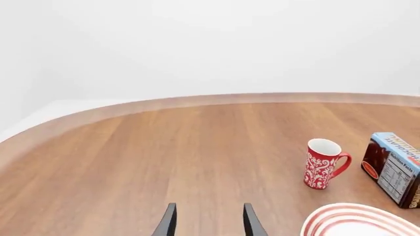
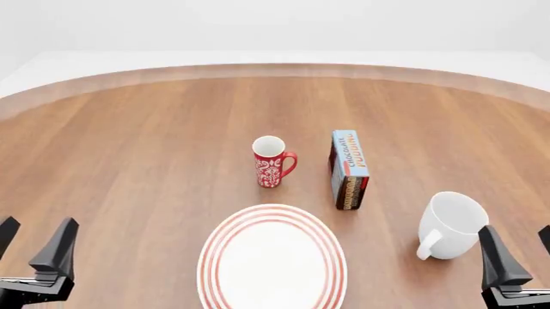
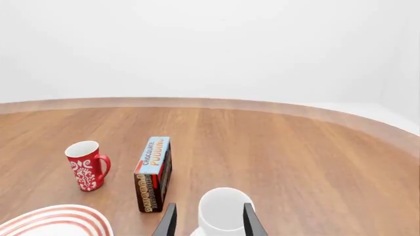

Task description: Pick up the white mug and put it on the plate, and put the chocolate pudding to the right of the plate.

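The white mug (image 2: 451,225) stands upright at the near right of the table, its handle turned toward the near side. My right gripper (image 2: 521,248) is open just in front and to the right of it, holding nothing. In the right wrist view the white mug (image 3: 222,211) shows just past the open gripper (image 3: 208,209). The plate (image 2: 225,239) lies at the near centre. Standing on its narrow side, the chocolate pudding (image 2: 349,168) sits beyond the plate's right edge. My left gripper (image 2: 33,239) is open at the near left, far from everything; the left wrist view shows the same open gripper (image 1: 208,221) over bare wood.
A red patterned mug (image 2: 272,161) stands just beyond the plate, left of the pudding. The wooden table (image 2: 129,141) has a curved far edge with a pale rim. In the left wrist view the red mug (image 1: 323,163), pudding (image 1: 396,168) and plate (image 1: 357,223) are grouped together.
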Action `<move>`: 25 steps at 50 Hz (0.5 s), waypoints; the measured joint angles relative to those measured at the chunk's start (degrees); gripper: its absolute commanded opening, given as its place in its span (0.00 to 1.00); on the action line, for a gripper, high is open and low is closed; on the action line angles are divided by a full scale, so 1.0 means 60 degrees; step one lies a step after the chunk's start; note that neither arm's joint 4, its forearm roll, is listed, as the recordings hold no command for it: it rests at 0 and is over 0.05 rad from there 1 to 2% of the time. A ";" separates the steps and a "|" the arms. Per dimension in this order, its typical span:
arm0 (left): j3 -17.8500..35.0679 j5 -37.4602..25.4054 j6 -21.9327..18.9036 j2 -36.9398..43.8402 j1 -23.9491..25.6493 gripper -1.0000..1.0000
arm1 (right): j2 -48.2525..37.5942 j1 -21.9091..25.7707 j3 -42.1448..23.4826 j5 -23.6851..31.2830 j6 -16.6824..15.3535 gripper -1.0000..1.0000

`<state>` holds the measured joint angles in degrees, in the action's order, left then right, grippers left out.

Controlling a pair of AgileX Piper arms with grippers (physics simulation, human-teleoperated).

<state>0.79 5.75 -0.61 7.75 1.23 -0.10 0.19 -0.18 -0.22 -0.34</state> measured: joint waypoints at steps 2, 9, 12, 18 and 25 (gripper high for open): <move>0.0031 0.0078 -0.0017 0.0124 0.0034 1.00 | 0.0001 0.0000 0.0000 -0.0001 -0.0001 1.00; 0.0171 0.0505 -0.0091 0.0744 0.0195 1.00 | 0.0000 -0.0002 0.0002 -0.0005 -0.0001 1.00; 0.0242 0.0730 -0.0130 0.1063 0.0271 1.00 | 0.0000 -0.0001 0.0002 -0.0006 -0.0002 1.00; 0.0409 0.1118 -0.0222 0.1654 0.0439 1.00 | -0.0002 -0.0002 0.0002 -0.0006 -0.0001 1.00; 0.0624 0.1530 -0.0327 0.2305 0.0648 1.00 | -0.0003 -0.0004 0.0002 -0.0005 -0.0001 1.00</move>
<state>4.53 14.93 -2.57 21.58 5.12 -0.12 0.17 -0.17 -0.25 -0.35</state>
